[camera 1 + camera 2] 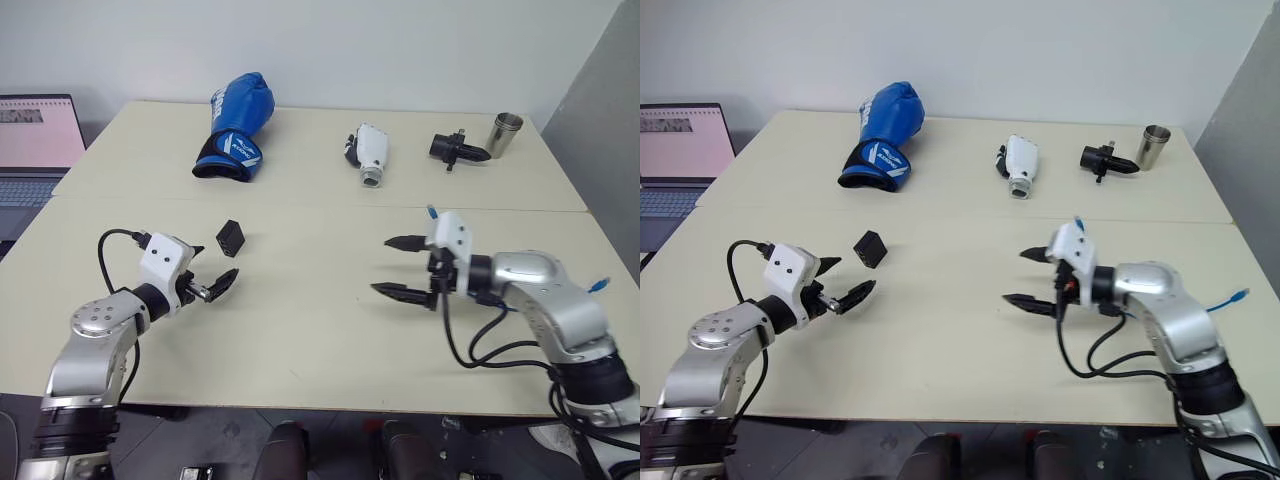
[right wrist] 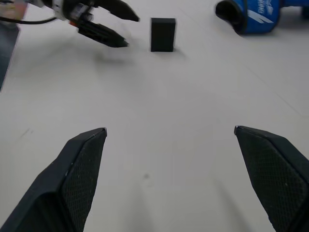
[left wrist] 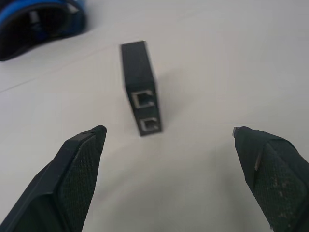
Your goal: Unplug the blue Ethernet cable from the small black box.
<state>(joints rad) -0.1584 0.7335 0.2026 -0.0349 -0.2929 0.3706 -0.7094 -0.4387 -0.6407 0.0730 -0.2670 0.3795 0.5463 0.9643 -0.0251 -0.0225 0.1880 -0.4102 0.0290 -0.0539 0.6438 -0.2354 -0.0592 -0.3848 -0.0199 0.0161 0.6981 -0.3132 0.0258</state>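
We see the small black box [image 1: 230, 237] standing on edge on the pale surface [image 1: 320, 330], alone and untouched, just ahead of our left pincer [image 1: 208, 270]. In the left wrist view the box [image 3: 141, 94] shows two stacked ports on its near edge, both empty, with nothing plugged into either.

Our left pincer hangs just above the surface, pointing toward the box, and its two black fingers [image 3: 77, 179] stand wide apart with nothing between them. The box sits a little beyond the fingertips, apart from them.

Our right pincer [image 1: 405, 268] is well to the right of the box, over bare surface, turned toward the left. Its fingers [image 2: 79, 181] are spread wide too and hold nothing. From the right wrist view we look across the surface at the box [image 2: 162, 34] and at the left pincer [image 2: 107, 25] beside it.

Of the blue Ethernet cable [image 1: 1232, 298] we make out a short bright-blue stretch with a plug end past the right forearm, near the right edge of the surface; a small blue tip also peeks up behind the right wrist housing. How the rest of it runs we cannot tell.

At the far side of the surface lie a blue boxing glove [image 1: 237, 125], a white device [image 1: 370, 152], a black cylindrical gadget [image 1: 457, 149] and a metal cup [image 1: 504, 133]. A laptop [image 1: 35, 150] sits off to the left.
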